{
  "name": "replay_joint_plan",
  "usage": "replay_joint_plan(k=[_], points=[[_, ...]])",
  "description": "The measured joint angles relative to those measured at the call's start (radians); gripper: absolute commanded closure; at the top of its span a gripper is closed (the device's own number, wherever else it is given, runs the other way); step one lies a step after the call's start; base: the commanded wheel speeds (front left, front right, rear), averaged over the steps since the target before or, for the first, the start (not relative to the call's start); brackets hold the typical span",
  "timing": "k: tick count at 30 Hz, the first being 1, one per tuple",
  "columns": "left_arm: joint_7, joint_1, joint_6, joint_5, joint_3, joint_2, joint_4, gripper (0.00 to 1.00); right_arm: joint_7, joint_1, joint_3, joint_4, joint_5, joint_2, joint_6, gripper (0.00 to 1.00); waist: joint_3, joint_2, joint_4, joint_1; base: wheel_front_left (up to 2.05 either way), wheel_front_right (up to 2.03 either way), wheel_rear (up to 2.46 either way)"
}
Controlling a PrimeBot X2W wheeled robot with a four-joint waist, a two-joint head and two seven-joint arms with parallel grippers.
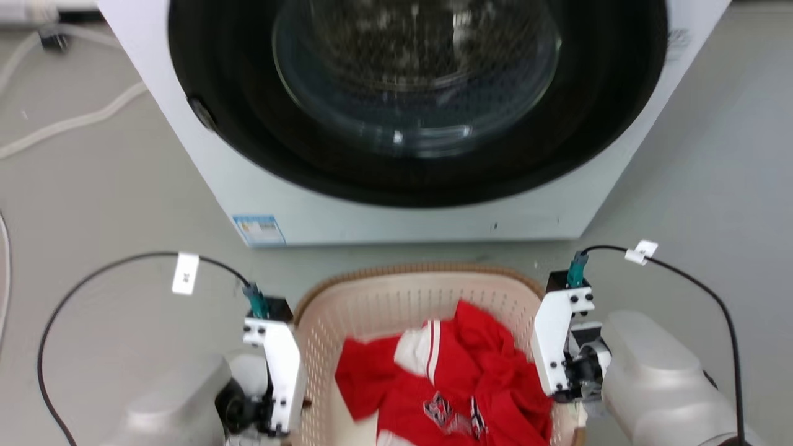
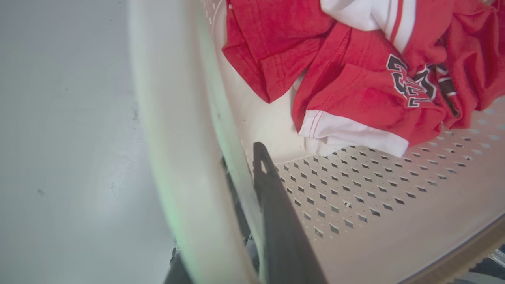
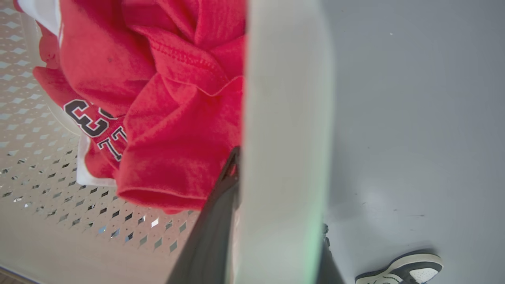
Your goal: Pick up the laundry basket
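Observation:
The laundry basket (image 1: pixel 421 271), beige with perforated walls and a brown rim, sits low in the head view in front of the washer, holding a crumpled red and white garment (image 1: pixel 458 378). My left gripper (image 1: pixel 279 371) is at the basket's left side and my right gripper (image 1: pixel 560 353) at its right side. In the left wrist view my left gripper (image 2: pixel 236 189) straddles the white handle (image 2: pixel 177 138), with one dark finger (image 2: pixel 276 213) inside the basket. In the right wrist view my right gripper (image 3: pixel 280 197) clasps the other white handle (image 3: pixel 284 118) the same way.
A white front-loading washer (image 1: pixel 396 220) with a dark round door stands just behind the basket. Pale hoses and cables (image 1: pixel 68 121) lie on the grey floor at the far left. A person's shoe (image 3: pixel 398 270) rests on the floor beyond the basket's right side.

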Motion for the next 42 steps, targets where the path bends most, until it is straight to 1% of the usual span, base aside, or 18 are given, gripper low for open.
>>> replay_joint_plan(k=[8, 13, 20, 26, 31, 42], points=[[0.089, 0.066, 0.001, -0.074, -0.053, 0.031, -0.042, 1.00, 0.089, 0.051, 0.044, -0.025, 0.044, 0.002, 0.000, 1.00, -0.171, 0.0000, -0.006, -0.0002, 0.00, 0.00, 0.00], [0.122, 0.068, 0.001, -0.103, -0.065, 0.053, -0.064, 1.00, 0.129, 0.054, 0.064, -0.045, 0.072, 0.002, -0.004, 1.00, -0.223, 0.0000, -0.016, -0.0002, 0.00, 0.00, 0.00], [0.167, 0.068, 0.001, -0.133, -0.077, 0.073, -0.083, 1.00, 0.165, 0.065, 0.086, -0.059, 0.106, 0.001, -0.004, 1.00, -0.244, 0.0000, -0.025, 0.0000, 0.00, 0.00, 0.00], [0.219, 0.063, 0.002, -0.145, -0.092, 0.081, -0.106, 1.00, 0.165, 0.065, 0.099, -0.049, 0.115, 0.001, -0.004, 1.00, -0.256, 0.0000, -0.033, 0.0002, 0.00, 0.00, 0.00], [0.224, 0.051, 0.002, -0.154, -0.094, 0.093, -0.108, 1.00, 0.166, 0.065, 0.094, -0.061, 0.161, -0.001, -0.005, 1.00, -0.258, 0.0000, -0.041, 0.0002, 0.00, 0.00, 0.00], [0.206, 0.041, 0.002, -0.164, -0.095, 0.088, -0.098, 1.00, 0.134, 0.053, 0.113, -0.044, 0.180, -0.001, -0.005, 1.00, -0.257, 0.0000, -0.055, 0.0003, 0.00, 0.00, 0.00]])
